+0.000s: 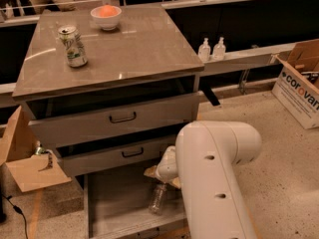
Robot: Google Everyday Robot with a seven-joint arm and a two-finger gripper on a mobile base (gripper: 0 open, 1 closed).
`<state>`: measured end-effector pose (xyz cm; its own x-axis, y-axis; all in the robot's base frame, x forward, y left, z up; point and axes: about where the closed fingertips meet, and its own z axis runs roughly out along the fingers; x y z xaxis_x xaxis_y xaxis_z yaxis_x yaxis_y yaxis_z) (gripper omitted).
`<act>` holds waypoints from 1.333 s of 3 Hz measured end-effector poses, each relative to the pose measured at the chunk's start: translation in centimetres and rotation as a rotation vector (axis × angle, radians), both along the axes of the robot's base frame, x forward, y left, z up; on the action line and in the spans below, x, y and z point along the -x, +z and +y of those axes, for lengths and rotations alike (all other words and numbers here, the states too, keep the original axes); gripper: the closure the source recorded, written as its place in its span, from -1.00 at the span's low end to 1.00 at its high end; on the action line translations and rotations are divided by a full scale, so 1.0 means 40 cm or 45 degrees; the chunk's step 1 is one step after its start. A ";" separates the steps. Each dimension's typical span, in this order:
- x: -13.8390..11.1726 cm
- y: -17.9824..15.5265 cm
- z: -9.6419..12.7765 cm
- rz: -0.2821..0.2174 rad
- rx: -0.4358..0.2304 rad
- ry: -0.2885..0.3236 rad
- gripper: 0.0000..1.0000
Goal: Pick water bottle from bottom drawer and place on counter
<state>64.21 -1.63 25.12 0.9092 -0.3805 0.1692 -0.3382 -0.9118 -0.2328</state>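
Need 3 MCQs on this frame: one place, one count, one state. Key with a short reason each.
1. Where is the water bottle?
A) top drawer B) middle drawer C) bottom drawer
2. How many pump bottles stand on the ledge?
A) one B) two C) four
3. The bottom drawer is:
A) pulled open B) shut C) taken out

Key:
1 C: it sits on that drawer's floor, with the gripper right at its top end.
2 B: a pair stands side by side.
3 A: its floor shows below the two upper drawers.
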 end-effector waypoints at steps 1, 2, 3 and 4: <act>-0.021 -0.082 0.025 0.005 -0.008 0.045 -1.00; -0.029 -0.148 0.042 0.020 -0.013 0.084 -1.00; -0.030 -0.207 0.050 0.050 -0.027 0.118 -1.00; -0.037 -0.252 0.046 0.083 -0.053 0.141 -1.00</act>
<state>65.68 0.21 15.04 0.9545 -0.2826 0.0949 -0.2516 -0.9345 -0.2518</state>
